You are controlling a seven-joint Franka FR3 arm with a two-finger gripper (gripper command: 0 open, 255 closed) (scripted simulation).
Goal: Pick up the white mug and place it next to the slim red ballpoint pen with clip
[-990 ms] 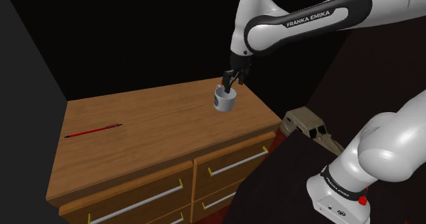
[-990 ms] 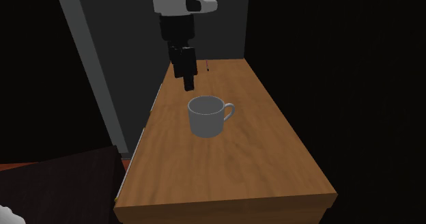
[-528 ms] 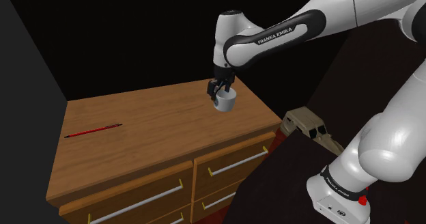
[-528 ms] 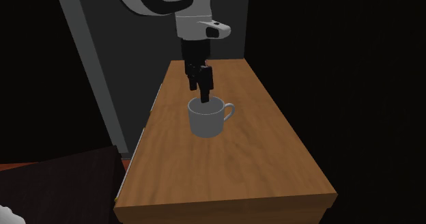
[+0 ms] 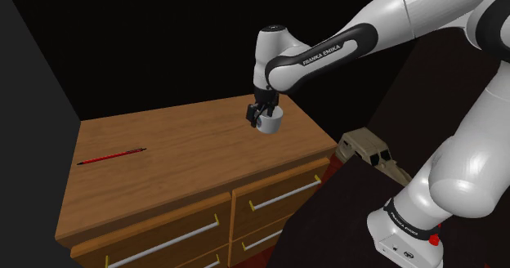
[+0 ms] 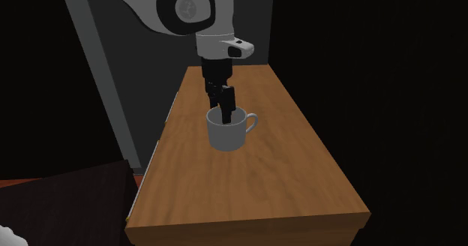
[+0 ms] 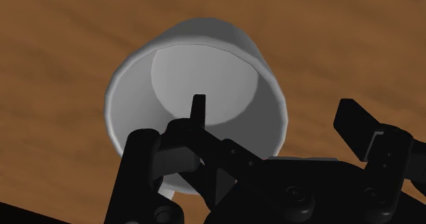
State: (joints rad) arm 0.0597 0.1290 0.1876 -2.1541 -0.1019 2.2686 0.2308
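Mug (image 6: 225, 138): upright on desk (image 6: 300, 169), well apart from pen (image 5: 112, 155). My end effector (image 6: 223, 111): open, one finger inside rim, one outside, for wall pinch; nothing gripped.

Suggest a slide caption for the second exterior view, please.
Open black fingers straddle the rim of an upright white mug on a wooden dresser.

Working inside a home, judging by the furniture: holding the jaws over a wooden dresser (image 5: 163, 164) with bar-handled drawers (image 5: 278, 209) below them and a grey wall (image 6: 112, 72) beside.
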